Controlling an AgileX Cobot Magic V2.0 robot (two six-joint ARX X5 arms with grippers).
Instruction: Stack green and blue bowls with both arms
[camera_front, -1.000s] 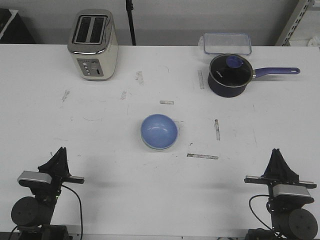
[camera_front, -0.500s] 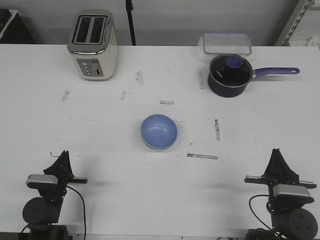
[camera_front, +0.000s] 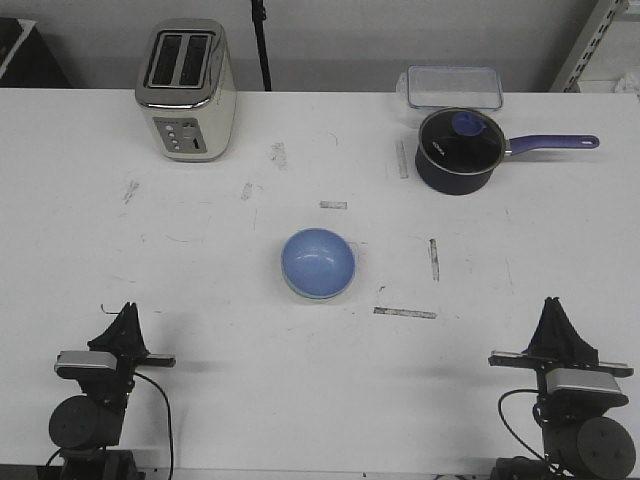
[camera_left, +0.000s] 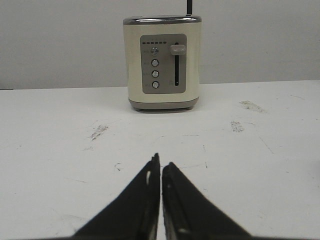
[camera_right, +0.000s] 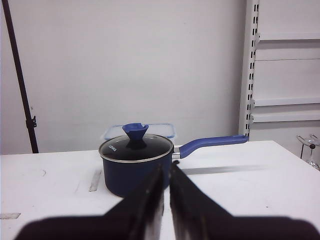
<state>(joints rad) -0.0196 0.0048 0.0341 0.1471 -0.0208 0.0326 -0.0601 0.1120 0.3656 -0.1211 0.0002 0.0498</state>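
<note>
The blue bowl (camera_front: 318, 263) sits nested in the green bowl (camera_front: 300, 291), of which only a thin rim shows, mid-bench, well ahead of both tools and between them. The left tool (camera_left: 160, 167) and right tool (camera_right: 166, 172) are pinched narrow, holding nothing, each well above the white bench (camera_front: 200, 260). The stack looks done; best to keep both arms clear, away from the bowls.
</note>
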